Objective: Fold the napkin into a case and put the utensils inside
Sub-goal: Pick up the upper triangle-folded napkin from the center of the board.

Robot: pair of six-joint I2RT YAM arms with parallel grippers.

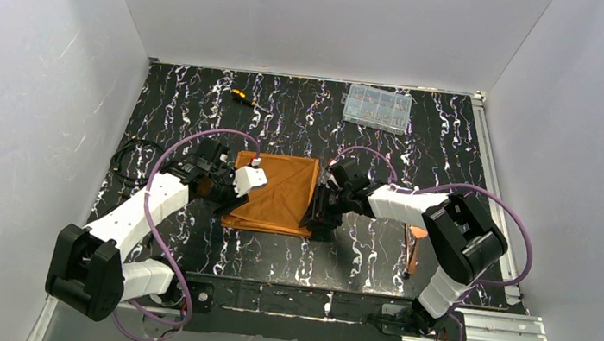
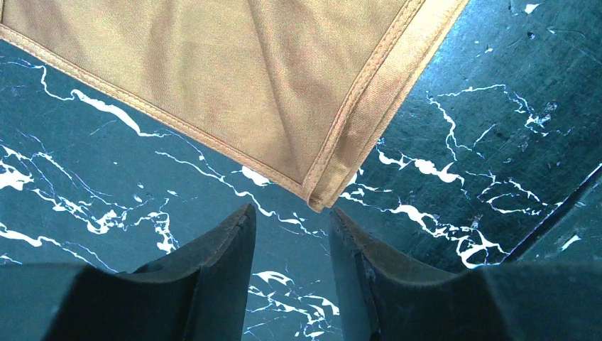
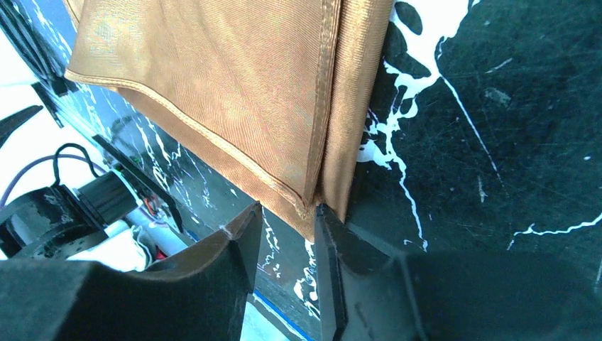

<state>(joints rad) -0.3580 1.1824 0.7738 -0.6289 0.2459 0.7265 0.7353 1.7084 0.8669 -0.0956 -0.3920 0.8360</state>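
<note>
1. The left gripper [image 2: 291, 213] hovers at the 7 o'clock corner of the napkin [image 1: 274, 189]. Its claw stands apart. In the left wrist view the hemmed corner lies flat on the table [image 1: 386, 163], just beyond the fingertips [image 2: 238, 227] and not between them.
2. A yellow-and-black screwdriver [image 1: 242, 98] lies at 11 o'clock from the napkin, well apart from it, near the back wall.
3. The napkin rests on the middle of the dark marbled table between the two grippers, a rust-orange shape close to square. The right wrist view shows two layers of cloth along its right side, one hem over the other.
4. The right gripper [image 3: 287, 207] is at the napkin's 5 o'clock corner. Its claw is narrowly apart, and the doubled corner reaches the mouth of the gap, touching one fingertip [image 3: 330, 227] without being pinched.
5. A clear plastic compartment box [image 1: 377, 108] sits at 1 o'clock from the napkin, well apart.
6. The utensils [image 1: 412, 255], copper-coloured, lie at 4 o'clock from the napkin, partly hidden by the right arm; I cannot tell how many there are.
</note>
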